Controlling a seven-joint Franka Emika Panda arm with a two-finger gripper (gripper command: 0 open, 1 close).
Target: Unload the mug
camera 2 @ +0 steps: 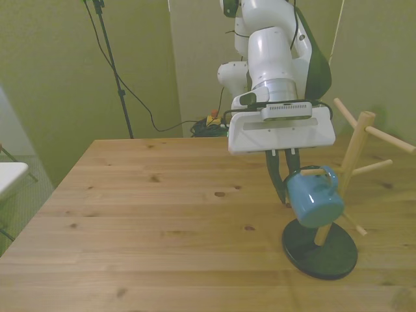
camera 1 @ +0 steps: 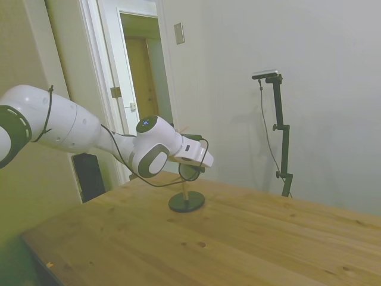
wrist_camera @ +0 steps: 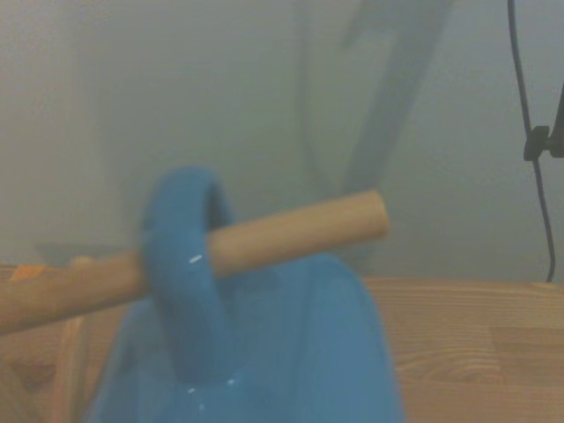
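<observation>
The mug [camera 2: 315,200] is small and blue and hangs by its handle on a low peg of the wooden peg stand [camera 2: 354,151], above the stand's black round base [camera 2: 320,255]. My gripper [camera 2: 286,187] comes down from above on the mug's side toward the front view's left. Its dark fingers [camera 2: 279,181] stand close together at the mug's rim and look shut on it. In the wrist view the mug [wrist_camera: 264,352] fills the lower part, and its handle loops around the peg [wrist_camera: 300,231]. The side view shows the gripper [camera 1: 191,170] above the stand's base [camera 1: 186,201].
The stand is near the wooden table's [camera 2: 162,214] edge at the front view's right, and other pegs [camera 2: 389,139] stick out above and beside the mug. A white object [camera 2: 10,177] sits off the table at the front view's left. Cables [camera 2: 208,122] lie on the floor behind.
</observation>
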